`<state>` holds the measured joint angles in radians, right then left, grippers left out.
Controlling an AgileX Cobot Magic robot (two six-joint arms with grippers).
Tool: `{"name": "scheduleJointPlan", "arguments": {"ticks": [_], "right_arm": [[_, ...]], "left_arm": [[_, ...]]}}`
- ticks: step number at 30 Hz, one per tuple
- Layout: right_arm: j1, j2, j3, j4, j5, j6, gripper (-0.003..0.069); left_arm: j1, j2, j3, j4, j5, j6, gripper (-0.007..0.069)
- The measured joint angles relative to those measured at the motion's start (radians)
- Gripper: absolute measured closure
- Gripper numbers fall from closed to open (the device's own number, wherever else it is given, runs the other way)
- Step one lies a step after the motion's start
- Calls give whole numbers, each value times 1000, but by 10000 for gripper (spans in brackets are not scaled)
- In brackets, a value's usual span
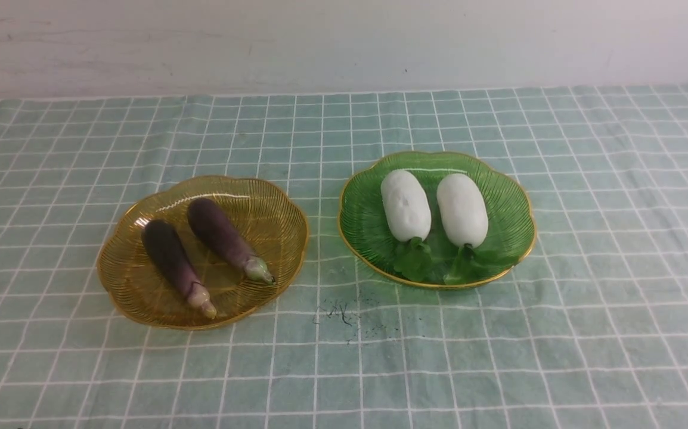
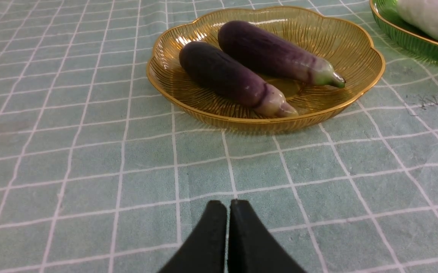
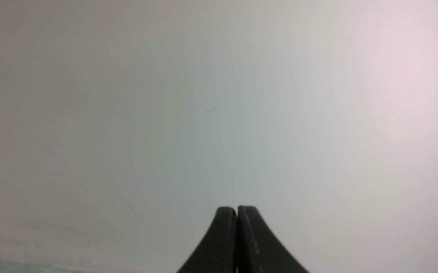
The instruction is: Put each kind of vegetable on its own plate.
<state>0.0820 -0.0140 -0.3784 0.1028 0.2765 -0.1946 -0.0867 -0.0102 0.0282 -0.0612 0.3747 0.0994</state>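
desk (image 1: 588, 333) covered by a green checked cloth (image 1: 52, 179). yellow plate (image 1: 272, 205) on the left holds two eggplants (image 1: 172, 257) (image 1: 220, 233) side by side, stem ends toward the robot. green plate (image 1: 502, 190) on the right holds two radishes (image 1: 405, 205) (image 1: 462, 210), leaves toward the robot. left claw (image 2: 229, 206) closed, empty, above the cloth near the yellow plate. right claw (image 3: 237, 212) closed, empty, facing a pale wall.

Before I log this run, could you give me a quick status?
Left gripper and right gripper shut, empty. Eggplants on amber plate, radishes on green plate. Nothing obstructing.
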Motion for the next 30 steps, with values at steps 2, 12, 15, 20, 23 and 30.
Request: {"name": "scheduleJointPlan", "arguments": {"ticks": [2,12,15,20,23,30], "right_arm": [[-43,-2,66,-42,32,-8,673],[-143,-1,399,-73,108,22,673],[-144,-1,399,-73,113,49,673],[-144,-1,399,-76,113,57,673],[-144,-1,399,-76,113,57,673],[-144,-1,399,-77,113,57,673]], "left_arm": [[0,0,0,0,0,0,632],[0,0,0,1,4,0,632],[0,0,0,1,6,0,632],[0,0,0,1,6,0,632],[0,0,0,1,6,0,632],[0,0,0,1,6,1,632]]}}
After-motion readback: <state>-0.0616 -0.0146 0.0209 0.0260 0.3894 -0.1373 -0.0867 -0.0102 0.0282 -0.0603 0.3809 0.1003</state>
